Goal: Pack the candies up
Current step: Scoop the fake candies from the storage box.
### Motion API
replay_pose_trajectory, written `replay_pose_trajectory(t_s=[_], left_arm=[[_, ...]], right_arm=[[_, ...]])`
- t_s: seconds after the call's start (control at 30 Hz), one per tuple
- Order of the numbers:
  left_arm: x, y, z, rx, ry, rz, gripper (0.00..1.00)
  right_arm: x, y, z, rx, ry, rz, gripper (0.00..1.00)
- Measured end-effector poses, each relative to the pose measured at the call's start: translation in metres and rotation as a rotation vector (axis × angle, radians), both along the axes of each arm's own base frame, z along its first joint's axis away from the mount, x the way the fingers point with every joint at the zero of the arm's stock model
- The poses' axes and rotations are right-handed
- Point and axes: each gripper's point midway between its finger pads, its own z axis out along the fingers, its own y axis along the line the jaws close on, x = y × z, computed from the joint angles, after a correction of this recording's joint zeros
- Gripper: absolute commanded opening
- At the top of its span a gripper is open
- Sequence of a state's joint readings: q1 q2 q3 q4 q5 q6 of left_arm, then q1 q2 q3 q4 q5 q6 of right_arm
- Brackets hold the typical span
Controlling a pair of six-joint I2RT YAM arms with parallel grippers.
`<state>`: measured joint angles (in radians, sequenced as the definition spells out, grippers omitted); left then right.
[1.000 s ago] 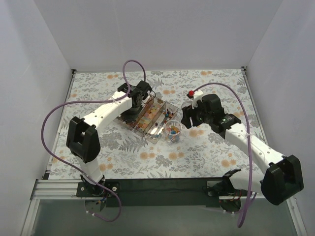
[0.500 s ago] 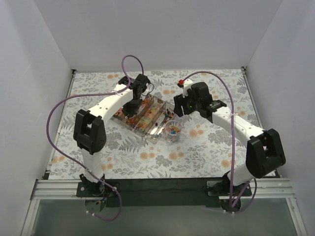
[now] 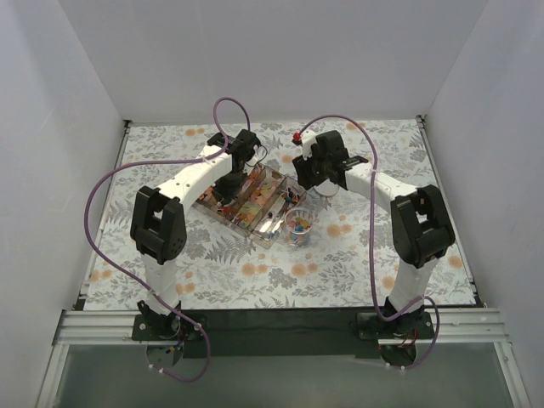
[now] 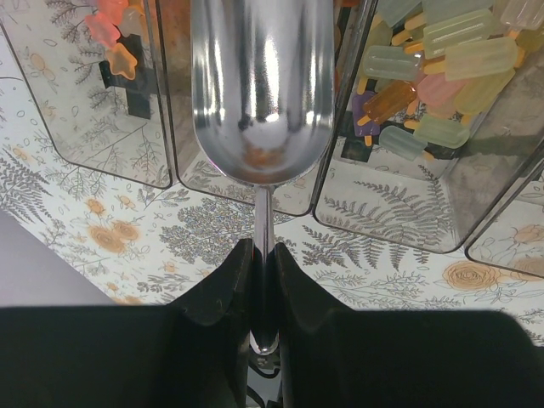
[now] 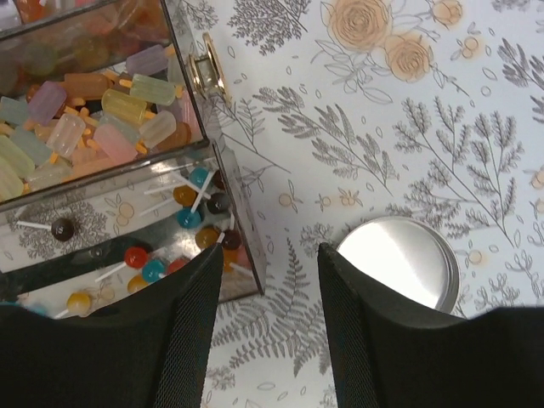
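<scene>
From above, the left gripper (image 3: 228, 185) is seen over the clear box (image 3: 259, 228), with the right gripper (image 3: 308, 174) beside it. At the left wrist, the scoop (image 4: 262, 85) is pinched by its handle, and candies (image 4: 438, 59) are seen ahead-right. At the right wrist, the jaws are spread with nothing held. More candies are boxed ahead-left, and a metal lid (image 5: 399, 265) is seen ahead-right.

The right gripper (image 3: 304, 177) is carried away from the plastic cup (image 3: 298, 226), which is now left on its near side rather than just to its left. The far corner of the clear candy box (image 3: 255, 200) is now found beneath it. The right arm (image 3: 416, 225) is folded in, and the left arm (image 3: 157, 225) is still over the box.
</scene>
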<state>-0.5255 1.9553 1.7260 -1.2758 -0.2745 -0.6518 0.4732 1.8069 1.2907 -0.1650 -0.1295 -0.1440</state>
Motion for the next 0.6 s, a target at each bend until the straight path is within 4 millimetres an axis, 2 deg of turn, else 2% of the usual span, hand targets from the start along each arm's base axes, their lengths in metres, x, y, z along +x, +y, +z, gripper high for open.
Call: replay_pose_trajectory(t_s=[0.27,0.47,0.6], left_arm=[[-0.001,0.0,0.001,-0.002,0.0,0.0,0.0],[-0.008,0.004,0.004,0.002,0.005,-0.003,0.0],[-0.009,0.005,0.003,0.004,0.008,-0.008,0.0]], right_arm=[[0.015,0.021,-0.022,-0.019,0.02,0.117,0.43],[0.011,0.026,-0.037,-0.044,0.051,0.167,0.16],[0.01,0.029,-0.039,-0.066,0.047,0.196,0.08]])
